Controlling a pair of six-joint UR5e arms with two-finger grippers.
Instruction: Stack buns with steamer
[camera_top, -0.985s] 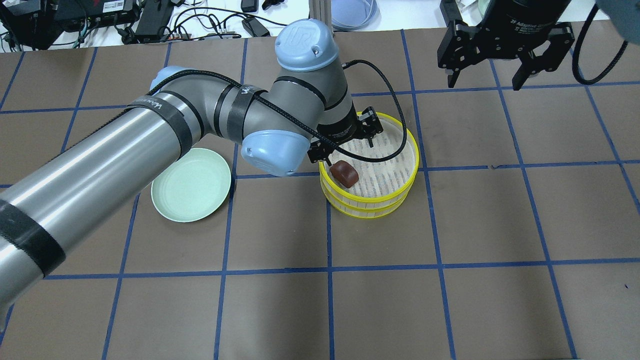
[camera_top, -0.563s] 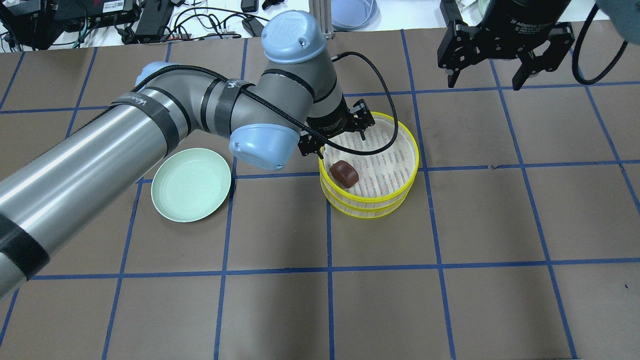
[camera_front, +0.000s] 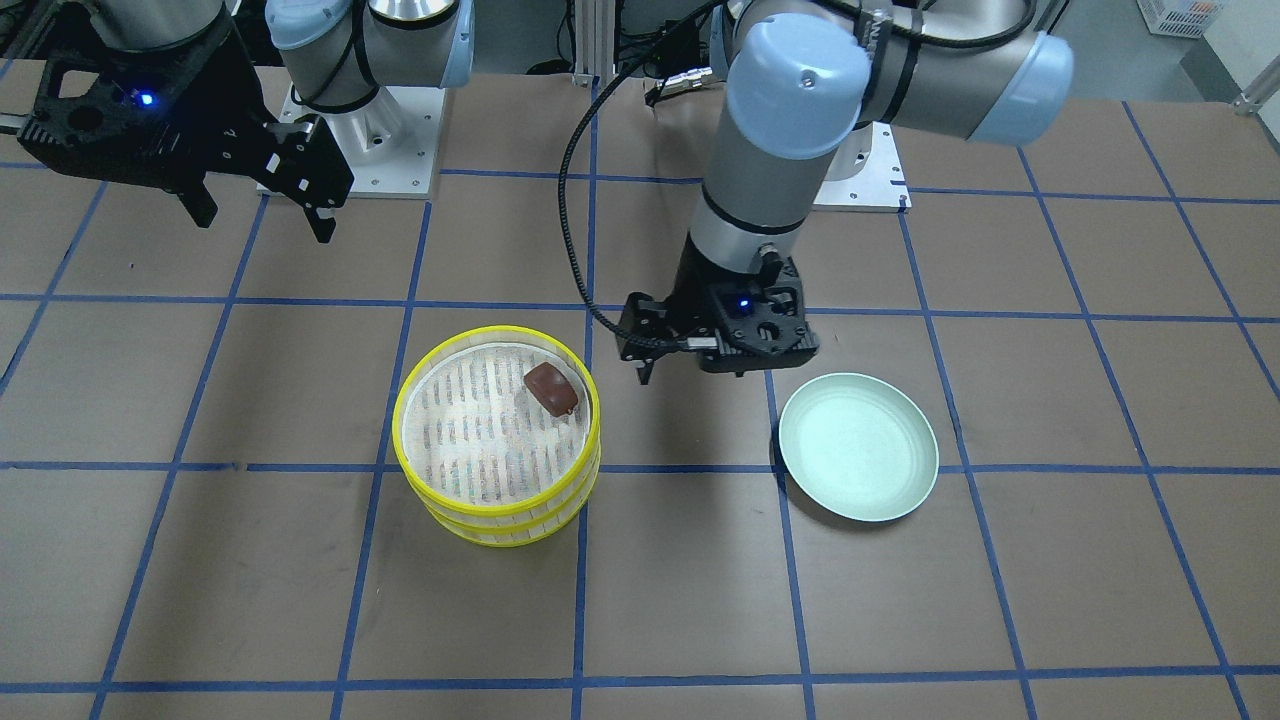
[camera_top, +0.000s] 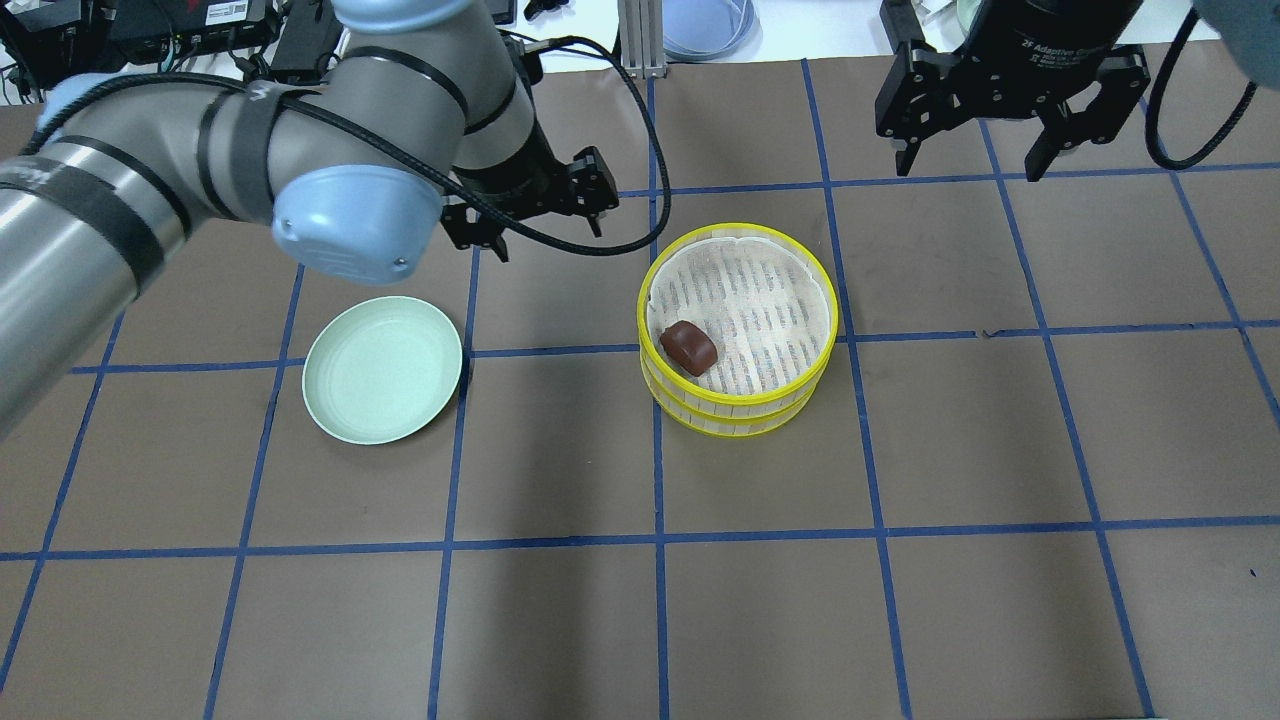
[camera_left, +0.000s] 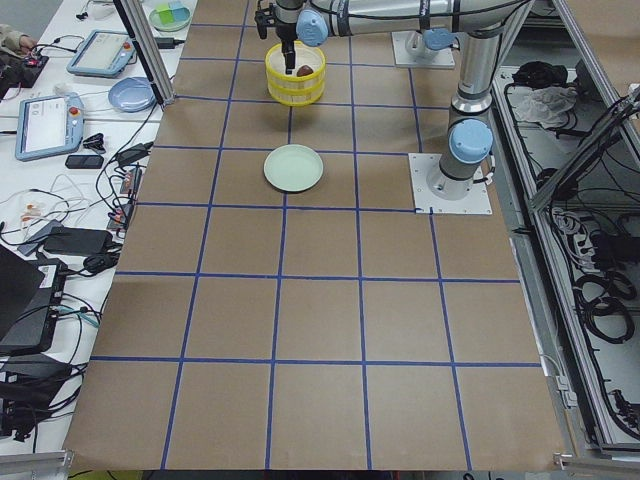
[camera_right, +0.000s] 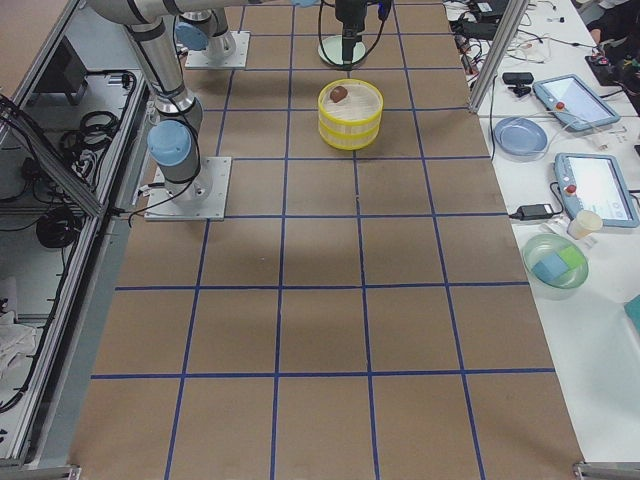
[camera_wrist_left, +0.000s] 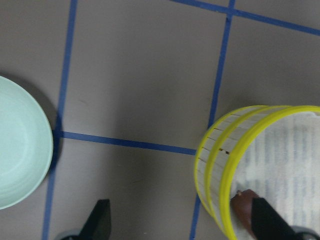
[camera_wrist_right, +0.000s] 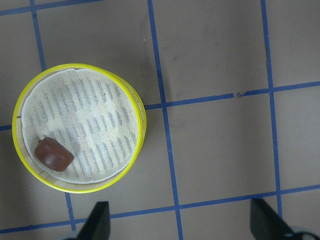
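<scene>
A yellow-rimmed steamer (camera_top: 738, 405), two tiers stacked, stands mid-table. The dark reddish-brown bun (camera_top: 688, 347) lies on the top tier's lining near its left rim, and it also shows in the front view (camera_front: 552, 388) and the right wrist view (camera_wrist_right: 54, 154). The cream-white bun is out of view. My left gripper (camera_top: 547, 238) is open and empty, hanging above the table left of and behind the steamer. In the left wrist view its fingertips (camera_wrist_left: 100, 222) frame bare table and the steamer's wall (camera_wrist_left: 212, 165). My right gripper (camera_top: 968, 165) is open and empty, high at the back right.
A pale green plate (camera_top: 382, 368) lies empty left of the steamer, near my left gripper, and shows in the left wrist view (camera_wrist_left: 20, 155). Cables, devices and a blue dish (camera_top: 705, 25) lie beyond the table's far edge.
My left gripper has pulled out of the steamer and moved left and back, open and empty. The brown bun stays in the top tier. The right arm has not moved.
</scene>
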